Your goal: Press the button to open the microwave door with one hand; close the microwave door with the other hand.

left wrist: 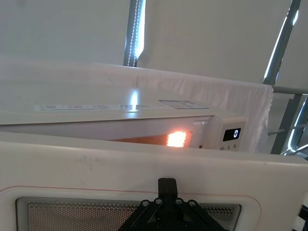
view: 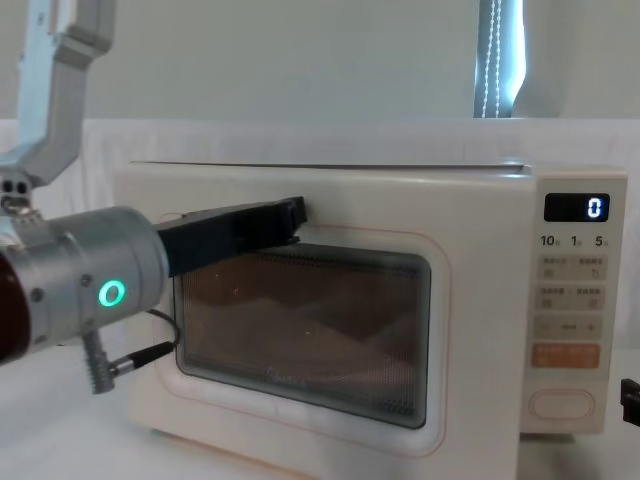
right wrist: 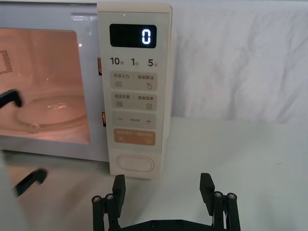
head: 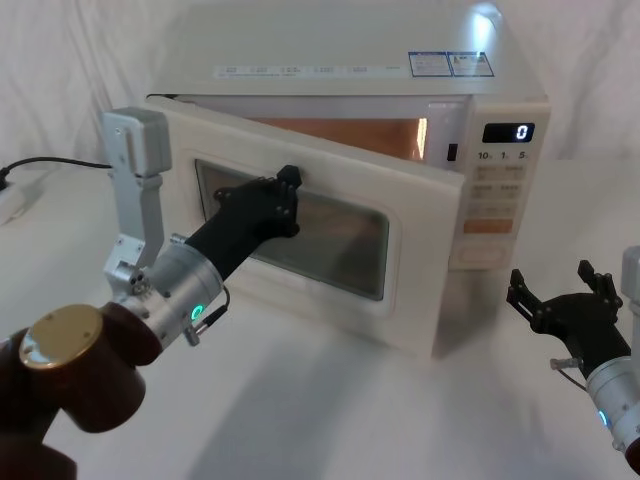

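The left gripper (head: 287, 196), black flat fingers together, is pressing against the frame just above the dark mesh window of the smooth cream microwave door (head: 420, 250), which is standing ajar in front of the orange-lit cavity (right wrist: 45, 96). Right of the door, the rounded-oblong button (right wrist: 136, 163) is sitting lowest on the narrow control panel (right wrist: 134, 91). The right gripper (right wrist: 162, 187), fingers apart, is hovering near it above the white tabletop (head: 330, 400).
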Robot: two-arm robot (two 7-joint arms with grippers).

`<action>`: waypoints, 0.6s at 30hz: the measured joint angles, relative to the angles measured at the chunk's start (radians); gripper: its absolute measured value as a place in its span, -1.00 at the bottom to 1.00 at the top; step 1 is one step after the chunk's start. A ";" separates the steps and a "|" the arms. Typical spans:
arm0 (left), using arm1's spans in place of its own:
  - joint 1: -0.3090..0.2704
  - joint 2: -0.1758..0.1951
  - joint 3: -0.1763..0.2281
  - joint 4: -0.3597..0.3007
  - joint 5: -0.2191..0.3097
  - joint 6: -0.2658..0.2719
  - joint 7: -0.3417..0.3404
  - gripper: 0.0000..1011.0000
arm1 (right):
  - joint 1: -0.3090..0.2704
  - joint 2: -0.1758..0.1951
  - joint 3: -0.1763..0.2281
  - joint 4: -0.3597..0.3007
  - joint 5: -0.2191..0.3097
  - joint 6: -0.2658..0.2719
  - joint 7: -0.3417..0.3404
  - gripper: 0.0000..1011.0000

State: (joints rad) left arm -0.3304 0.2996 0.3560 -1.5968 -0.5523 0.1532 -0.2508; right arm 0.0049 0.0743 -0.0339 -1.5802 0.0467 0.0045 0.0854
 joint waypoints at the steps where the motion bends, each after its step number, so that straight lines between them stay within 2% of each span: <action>1: -0.006 -0.004 0.002 0.007 0.003 0.000 0.001 -1.00 | 0.000 0.000 0.000 0.000 0.000 0.000 0.000 0.98; 18: -0.079 -0.058 0.010 0.110 0.061 -0.006 0.019 -1.00 | 0.000 0.000 0.000 0.000 0.000 0.000 0.000 0.98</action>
State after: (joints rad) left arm -0.4089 0.2417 0.3658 -1.4870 -0.4914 0.1476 -0.2320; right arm 0.0049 0.0744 -0.0339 -1.5802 0.0466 0.0046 0.0853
